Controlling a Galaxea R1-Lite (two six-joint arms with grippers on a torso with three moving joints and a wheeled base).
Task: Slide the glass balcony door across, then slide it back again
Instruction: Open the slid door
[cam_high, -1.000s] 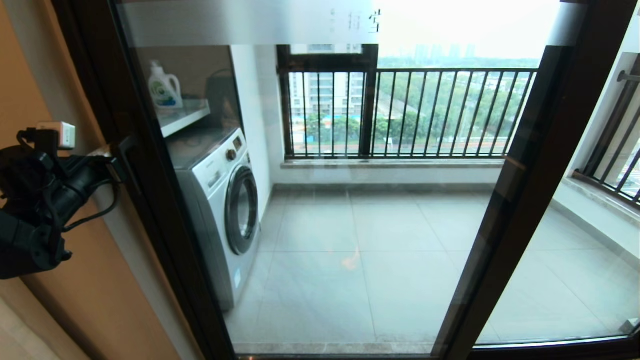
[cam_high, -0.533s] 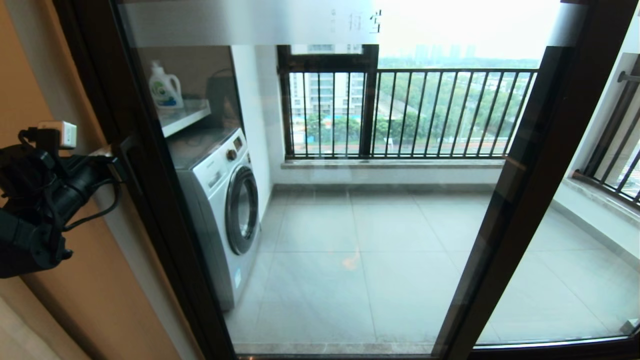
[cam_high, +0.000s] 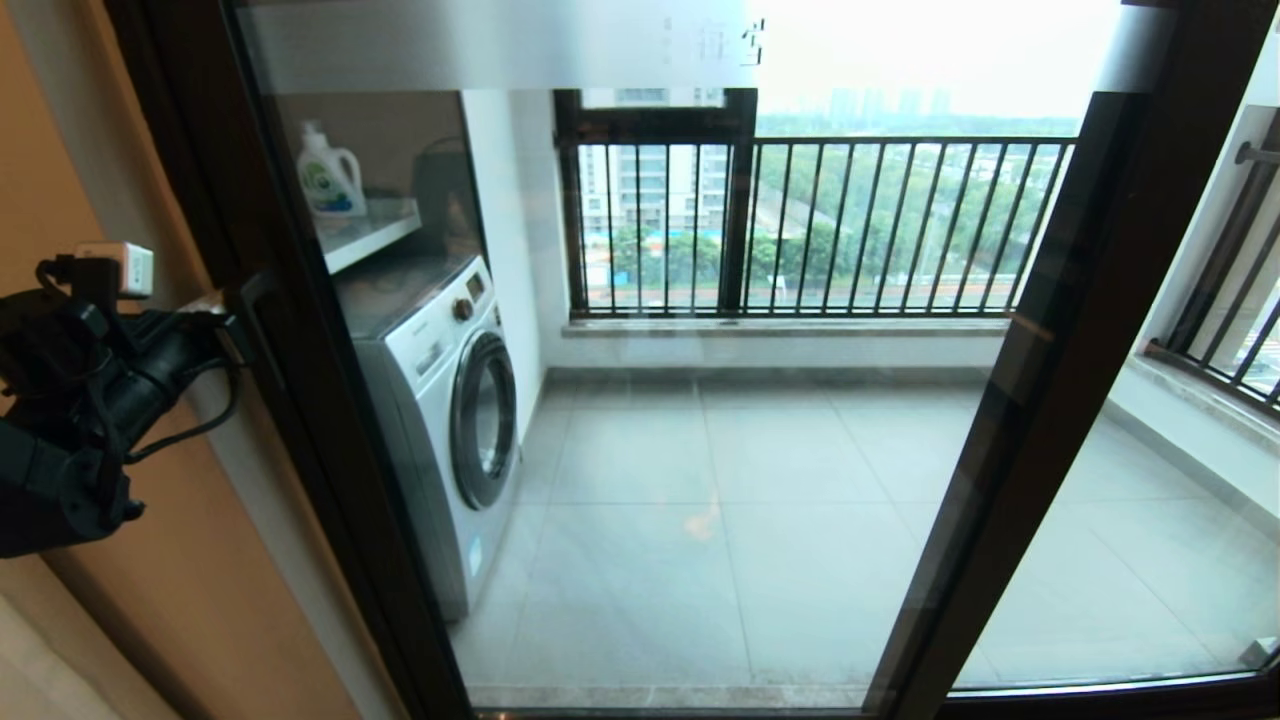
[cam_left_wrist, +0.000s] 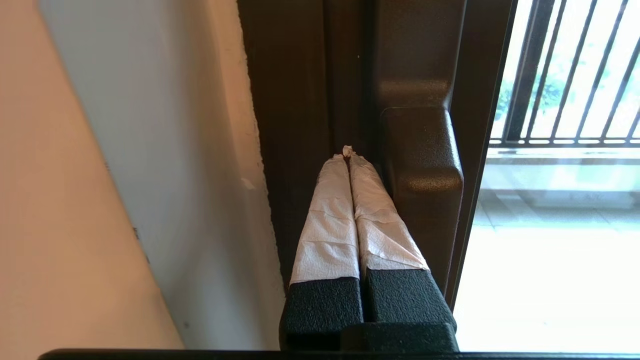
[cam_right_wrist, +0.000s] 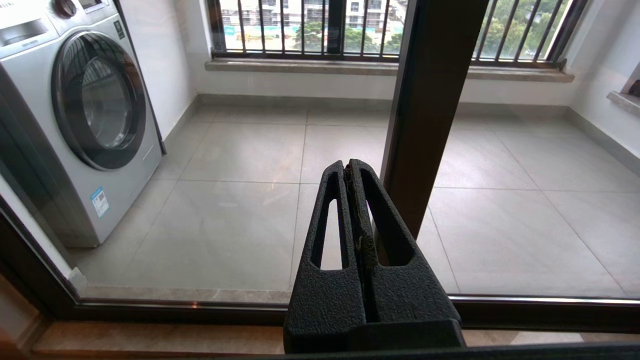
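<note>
With the door (cam_high: 700, 400) standing across the opening and its handle (cam_high: 262, 330) at nine o'clock, the left gripper (cam_left_wrist: 348, 151), pinched empty, tucks behind it and should push steadily sideways along the track.

Dark brown-black frame on the glass balcony door (cam_high: 300, 330), white-wrapped fingertips (cam_left_wrist: 345, 210) on the black left gripper (cam_left_wrist: 348, 152), silver-white washing machine (cam_high: 440, 400), pale grey floor tiles (cam_high: 720, 500), black railing bars (cam_high: 850, 225)
</note>
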